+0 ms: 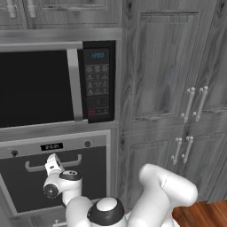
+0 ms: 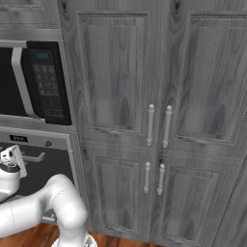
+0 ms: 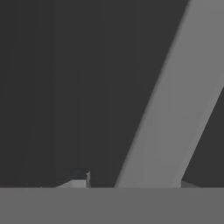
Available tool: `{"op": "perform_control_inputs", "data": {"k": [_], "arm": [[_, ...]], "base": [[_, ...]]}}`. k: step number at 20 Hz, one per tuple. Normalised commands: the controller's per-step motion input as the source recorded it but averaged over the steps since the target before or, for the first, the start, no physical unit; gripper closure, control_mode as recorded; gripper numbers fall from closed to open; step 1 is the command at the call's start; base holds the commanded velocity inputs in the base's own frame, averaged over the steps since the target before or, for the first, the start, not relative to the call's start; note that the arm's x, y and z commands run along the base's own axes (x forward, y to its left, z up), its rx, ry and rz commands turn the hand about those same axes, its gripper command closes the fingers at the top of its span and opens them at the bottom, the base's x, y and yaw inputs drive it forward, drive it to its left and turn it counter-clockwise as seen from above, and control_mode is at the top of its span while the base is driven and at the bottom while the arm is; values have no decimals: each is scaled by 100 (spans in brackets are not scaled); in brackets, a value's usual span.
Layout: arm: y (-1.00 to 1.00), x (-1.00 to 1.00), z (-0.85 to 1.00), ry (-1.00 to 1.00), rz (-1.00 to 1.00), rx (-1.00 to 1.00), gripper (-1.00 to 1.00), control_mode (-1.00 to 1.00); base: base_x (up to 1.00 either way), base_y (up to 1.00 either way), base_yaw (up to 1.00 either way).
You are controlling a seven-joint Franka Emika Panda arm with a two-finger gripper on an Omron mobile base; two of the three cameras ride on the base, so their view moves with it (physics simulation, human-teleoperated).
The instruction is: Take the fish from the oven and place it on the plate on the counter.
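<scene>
The gripper sits at the bar handle of the shut oven, apparently closing around it, though I cannot tell for sure; the rigid bar suits a mid-span hold, the fish presumably inside

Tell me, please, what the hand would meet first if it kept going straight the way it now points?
Most likely the oven's silver bar handle: the hand is right at it, with the dark glass door just behind. Whether they already touch is unclear.
</scene>
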Motion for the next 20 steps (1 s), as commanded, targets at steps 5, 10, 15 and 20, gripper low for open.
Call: {"op": "perform_control_inputs", "data": {"k": [5, 10, 15, 20], "arm": [[0, -2, -5, 0, 0, 0, 100, -100], [0, -39, -40, 1, 0, 1, 100, -100], [0, -57, -68, 4, 0, 3, 100, -100], [0, -75, -83, 5, 0, 3, 100, -100]], "base": [[0, 0, 0], [0, 0, 0], [0, 0, 0], [0, 0, 0]]}}
